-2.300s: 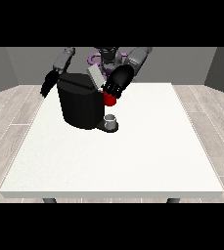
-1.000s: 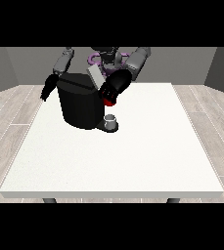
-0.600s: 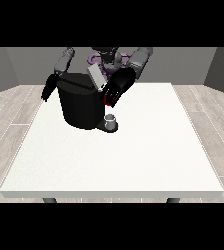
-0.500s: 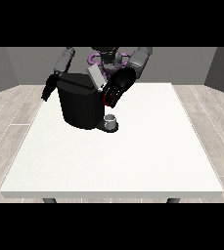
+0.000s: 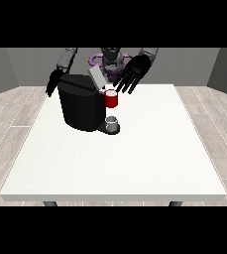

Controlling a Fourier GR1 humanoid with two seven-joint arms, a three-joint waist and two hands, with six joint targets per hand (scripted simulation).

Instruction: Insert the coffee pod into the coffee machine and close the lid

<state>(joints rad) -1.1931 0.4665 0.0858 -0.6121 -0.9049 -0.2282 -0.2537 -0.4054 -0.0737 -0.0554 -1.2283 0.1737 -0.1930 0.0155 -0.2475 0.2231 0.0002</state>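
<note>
Machine: a squat black coffee machine with a rounded body (image 5: 83, 106) stands on the large white table (image 5: 120, 158) towards its far side; its grey lid flap (image 5: 96, 78) stands tilted up, so the lid reads as not yet closed
Red thing: a red thing at the machine (image 5: 111, 98) sits at the front of the brew head; it is the pod
Grey thing: a small grey cup-shaped thing (image 5: 112, 121) sits on the machine's dark base below the red thing; it is not the pod
Pod: the red coffee pod shows plainly, in the machine's holder under the raised lid
Robot hand at the view's right: the black robot hand (image 5: 133, 72) hangs above and just beside the red thing, fingers spread and pointing down, holding nothing
Robot hand at the view's left: the other black robot hand (image 5: 52, 83) is near the machine's far side, partly behind the body; whether its fingers are spread or curled I cannot tell
Step, as judged: closing the lid appears to be what remains
Risk: spread fingers coming down on the raised flap off-centre could slide off it; pushing sideways rather than down could shove the machine across the table; fingers could catch the red thing on the way
Writing: no brand, label or lettering can be read on the machine or anywhere else
</note>
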